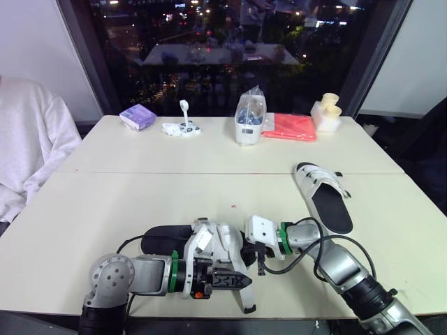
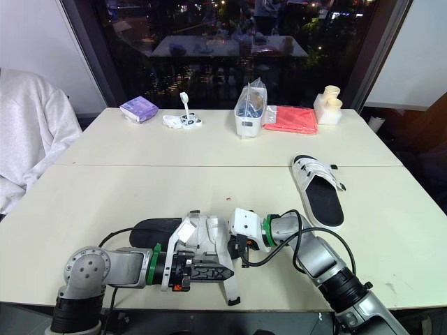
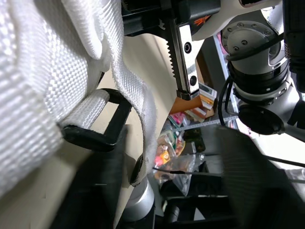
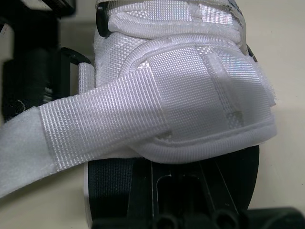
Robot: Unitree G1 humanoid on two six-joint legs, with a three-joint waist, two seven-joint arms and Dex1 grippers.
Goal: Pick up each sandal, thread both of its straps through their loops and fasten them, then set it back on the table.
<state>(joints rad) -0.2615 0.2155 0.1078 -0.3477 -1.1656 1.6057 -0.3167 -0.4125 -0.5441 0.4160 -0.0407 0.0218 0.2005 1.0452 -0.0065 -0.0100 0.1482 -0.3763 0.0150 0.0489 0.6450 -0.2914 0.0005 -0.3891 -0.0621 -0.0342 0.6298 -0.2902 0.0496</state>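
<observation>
A white-strapped sandal with a black sole lies at the table's front edge, and my left gripper is closing on it. My right gripper sits right against that sandal's right side. Up close, a loose white strap lies across the upper, and its end hangs down past a black loop. The right gripper's serrated finger stands just beyond that loop. A second sandal rests flat on the right of the table, away from both grippers, with its white straps at the far end.
Along the far edge are a purple packet, a small white gadget, a clear bag on a white box, a red cloth and a cream object. A person in a white sleeve sits at the left.
</observation>
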